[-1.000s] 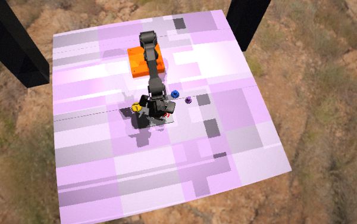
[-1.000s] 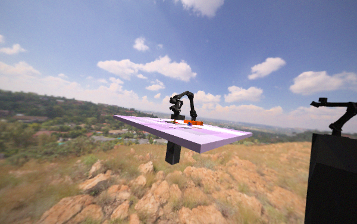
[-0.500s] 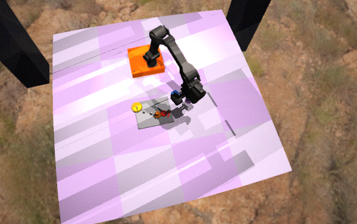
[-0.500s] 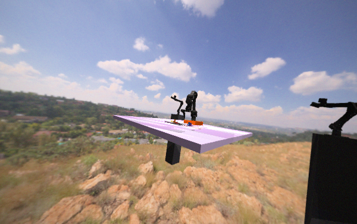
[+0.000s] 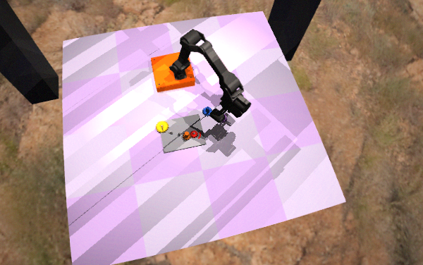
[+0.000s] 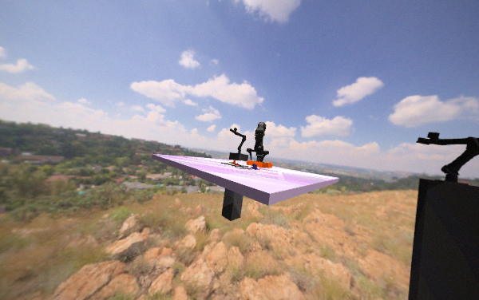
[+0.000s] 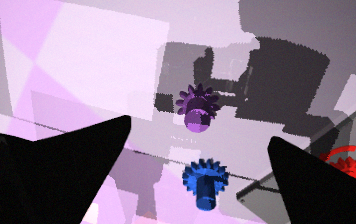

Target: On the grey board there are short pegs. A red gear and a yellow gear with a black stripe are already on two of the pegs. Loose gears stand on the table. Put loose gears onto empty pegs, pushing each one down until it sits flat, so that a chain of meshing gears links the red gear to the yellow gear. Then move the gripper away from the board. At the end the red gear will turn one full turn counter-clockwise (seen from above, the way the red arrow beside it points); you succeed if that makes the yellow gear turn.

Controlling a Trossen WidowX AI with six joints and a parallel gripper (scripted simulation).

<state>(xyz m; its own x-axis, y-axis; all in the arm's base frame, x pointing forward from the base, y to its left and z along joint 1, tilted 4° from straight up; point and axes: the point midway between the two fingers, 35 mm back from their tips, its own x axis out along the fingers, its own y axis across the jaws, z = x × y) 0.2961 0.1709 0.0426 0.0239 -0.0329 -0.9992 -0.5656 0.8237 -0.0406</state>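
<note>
The grey board (image 5: 187, 122) (image 7: 257, 201) carries the red gear (image 5: 194, 135) (image 7: 346, 167), an orange gear (image 5: 186, 135) right beside it, and the yellow gear (image 5: 163, 126) at the left edge. Whether the orange gear sits fully flat is too small to tell. Two bare pegs show between orange and yellow, one peg (image 5: 170, 133) nearer yellow and one peg (image 5: 179, 134) nearer orange. A blue gear (image 5: 207, 111) (image 6: 253, 166) (image 7: 205, 180) and a purple gear (image 5: 225, 119) (image 7: 198, 104) stand loose on the table. My gripper (image 7: 199, 132) is open and empty above them, with the purple gear between the fingers' lines in the wrist view.
The orange base block (image 5: 166, 75) (image 6: 261, 164) of the arm is behind the board. The red arrow (image 5: 199, 135) (image 7: 342, 150) curves beside the red gear. Dark pillars (image 5: 294, 32) stand beyond the table edges. Strong shadows cross the table (image 5: 169, 225).
</note>
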